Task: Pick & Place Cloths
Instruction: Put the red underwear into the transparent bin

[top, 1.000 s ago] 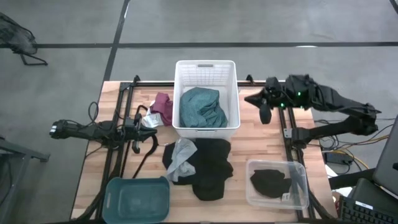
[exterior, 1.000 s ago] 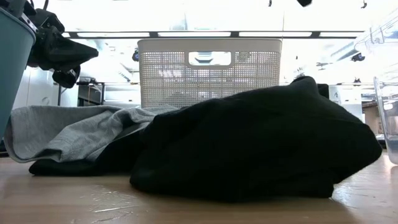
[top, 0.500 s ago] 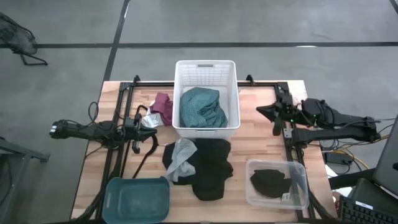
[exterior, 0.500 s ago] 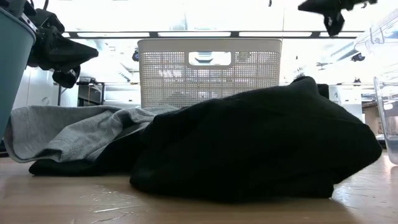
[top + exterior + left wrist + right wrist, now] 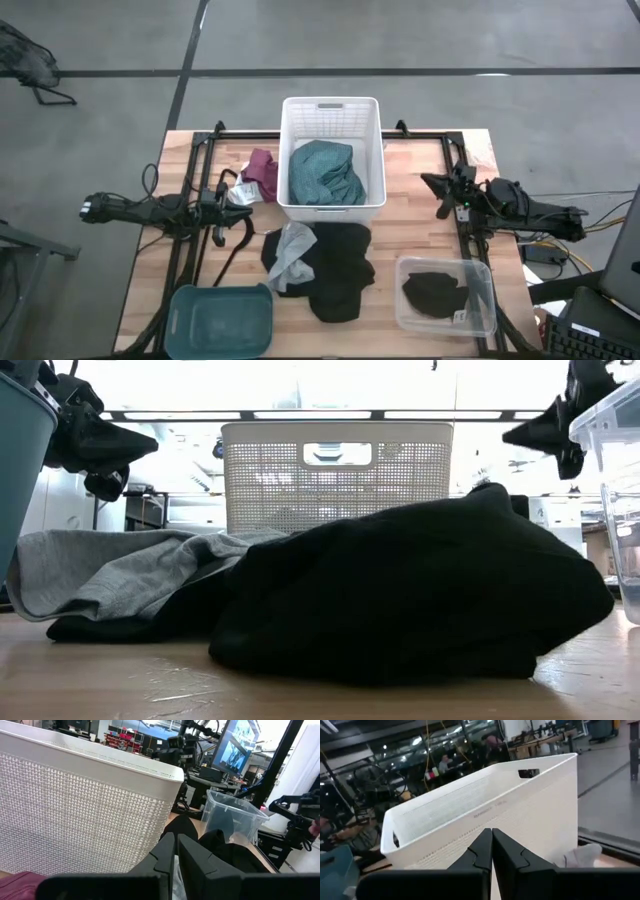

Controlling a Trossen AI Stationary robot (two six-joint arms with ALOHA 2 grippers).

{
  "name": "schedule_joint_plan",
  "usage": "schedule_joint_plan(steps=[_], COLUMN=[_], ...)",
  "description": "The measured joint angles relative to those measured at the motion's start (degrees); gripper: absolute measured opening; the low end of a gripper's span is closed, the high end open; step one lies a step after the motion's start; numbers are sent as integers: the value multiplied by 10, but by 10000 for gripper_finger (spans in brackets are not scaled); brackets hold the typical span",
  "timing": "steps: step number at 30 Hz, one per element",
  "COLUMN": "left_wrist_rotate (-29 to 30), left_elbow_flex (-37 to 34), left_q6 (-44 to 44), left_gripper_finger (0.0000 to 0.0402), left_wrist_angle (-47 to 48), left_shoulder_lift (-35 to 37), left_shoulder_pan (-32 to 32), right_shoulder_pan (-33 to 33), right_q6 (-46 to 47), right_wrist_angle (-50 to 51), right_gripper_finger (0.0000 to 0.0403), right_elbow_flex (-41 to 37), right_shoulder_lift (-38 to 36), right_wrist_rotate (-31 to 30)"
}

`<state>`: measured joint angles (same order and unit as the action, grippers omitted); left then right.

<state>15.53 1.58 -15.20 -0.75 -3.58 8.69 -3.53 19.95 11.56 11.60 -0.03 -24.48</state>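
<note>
Teal-green crumpled cloth (image 5: 326, 172) is lying in the white slatted plastic basket (image 5: 333, 109), well apart from both grippers. Right gripper (image 5: 441, 193) is hovering pinched closed, empty, near the worktop's right edge. Left gripper (image 5: 219, 203) is resting closed, empty, near the left edge.

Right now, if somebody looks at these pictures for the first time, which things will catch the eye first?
First the white slatted basket at the table's far middle, with a teal-green cloth inside. Next the heap before it: a black cloth with a light grey cloth on top. Beside the basket's left wall lies a maroon cloth; another black cloth fills the clear tray.
</note>
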Motion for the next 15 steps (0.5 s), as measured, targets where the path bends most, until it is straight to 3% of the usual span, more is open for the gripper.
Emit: schedule_joint_plan(steps=[5, 9, 12, 15], left_wrist_rotate=[0, 0, 0, 0], left_elbow_flex=[0, 0, 0, 0], left_q6=[0, 0, 0, 0], left_gripper_finger=[28, 28, 28, 28], left_wrist_angle=[0, 1, 2, 2], left_shoulder_lift=[0, -2, -3, -3], left_shoulder_pan=[0, 0, 0, 0], right_shoulder_pan=[2, 2, 2, 2], right_q6=[-27, -38, -123, -151], right_wrist_angle=[-53, -66, -124, -128], right_gripper_finger=[9, 9, 9, 9], right_elbow_flex=[-49, -85, -111, -111], right_shoulder_lift=[22, 29, 23, 19], right_wrist_rotate=[45, 136, 257, 262])
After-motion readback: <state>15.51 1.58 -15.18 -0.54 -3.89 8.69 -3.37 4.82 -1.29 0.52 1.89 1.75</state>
